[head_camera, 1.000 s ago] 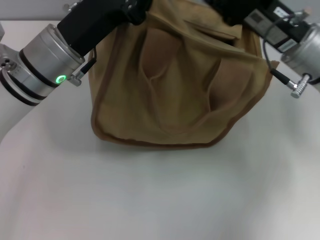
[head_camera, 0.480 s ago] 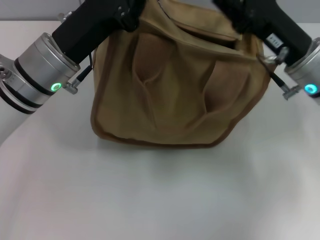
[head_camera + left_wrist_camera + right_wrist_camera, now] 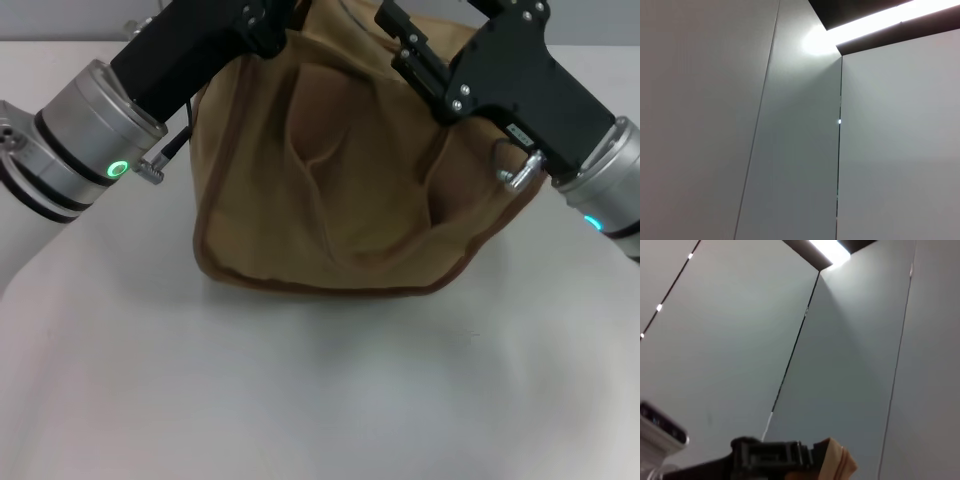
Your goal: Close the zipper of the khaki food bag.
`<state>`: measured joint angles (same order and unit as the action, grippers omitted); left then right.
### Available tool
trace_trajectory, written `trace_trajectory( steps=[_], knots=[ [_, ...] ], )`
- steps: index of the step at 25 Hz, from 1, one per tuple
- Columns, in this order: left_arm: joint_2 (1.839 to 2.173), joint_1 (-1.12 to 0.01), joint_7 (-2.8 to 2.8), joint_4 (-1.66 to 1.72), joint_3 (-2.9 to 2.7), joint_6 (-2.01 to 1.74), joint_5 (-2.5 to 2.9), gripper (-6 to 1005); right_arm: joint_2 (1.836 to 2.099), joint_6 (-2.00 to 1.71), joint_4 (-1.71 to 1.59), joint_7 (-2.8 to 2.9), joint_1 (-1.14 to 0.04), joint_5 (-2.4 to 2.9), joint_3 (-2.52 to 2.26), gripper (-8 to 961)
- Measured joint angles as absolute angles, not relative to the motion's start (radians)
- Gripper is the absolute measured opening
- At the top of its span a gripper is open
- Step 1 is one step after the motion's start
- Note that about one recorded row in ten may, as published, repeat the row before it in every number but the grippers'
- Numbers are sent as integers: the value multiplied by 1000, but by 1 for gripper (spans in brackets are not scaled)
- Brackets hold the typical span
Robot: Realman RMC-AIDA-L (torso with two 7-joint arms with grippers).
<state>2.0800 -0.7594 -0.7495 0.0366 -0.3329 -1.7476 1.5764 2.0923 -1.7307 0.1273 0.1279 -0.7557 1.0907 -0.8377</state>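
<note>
Carefully, with both my left gripper (image 3: 262, 22) and right gripper (image 3: 405, 45) at the khaki food bag's (image 3: 340, 210) top, the left closed and the right part open, I should steady one side while drawing along the unseen zipper line.

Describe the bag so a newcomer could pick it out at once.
On the white table in the head view, look between the two arms reaching in from either side. The bag is the boxy tan cloth tote with darker brown piping along its bottom edge and a looped brown carrying strap on its front. It is the only cloth thing there.
</note>
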Motion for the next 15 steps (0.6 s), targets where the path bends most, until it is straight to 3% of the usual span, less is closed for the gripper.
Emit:
trace_trajectory(
  steps=[15],
  knots=[
    [2080,-807,-750,4,-333,-1736,1582,21,2092,-1648,207,-59,-794,1098,-758,541]
  ],
)
